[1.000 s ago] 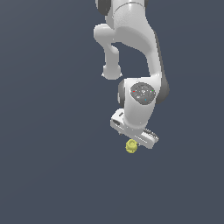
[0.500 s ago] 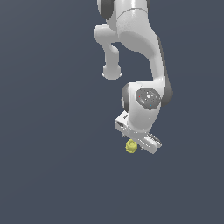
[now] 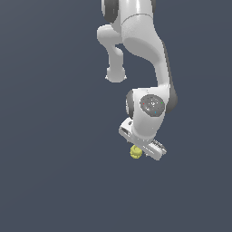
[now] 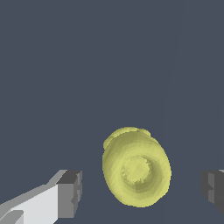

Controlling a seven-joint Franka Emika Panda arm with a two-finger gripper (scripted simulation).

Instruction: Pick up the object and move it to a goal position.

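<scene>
Item: yellow object (image 4: pixel 136 173), a small knobbly, ridged lump of stubby-cylinder form, lying on a plain dark grey surface (image 3: pixel 50 136) whose edges and corners lie outside both views, so no place relative to them can be given. Position: directly beneath the white gripper (image 3: pixel 136 154) in the exterior view, showing just below the gripper body toward the exterior view's left; in the wrist view it sits between the two dark fingertips (image 4: pixel 70 194), nearer one than the other, with open surface showing on both sides of it. Gripper state: spread wide, both pads apart from the object, nothing held. Step in hand, as judged: approach and alignment for the pick, the grasp itself not yet made. Next move, as judged: a short descent until the pads flank the object's middle, a slight sideways correction to centre it, then closing; the rounded, ridged body may roll or slip out if the pads meet it off-centre or too high. Whether the fingertips are yet at the object's height cannot be told. Open room: the surface around the object carries nothing else in either view, so lift and transfer meet no visible obstruction. Goal position: no marker shows in either view; its direction cannot be stated.
</scene>
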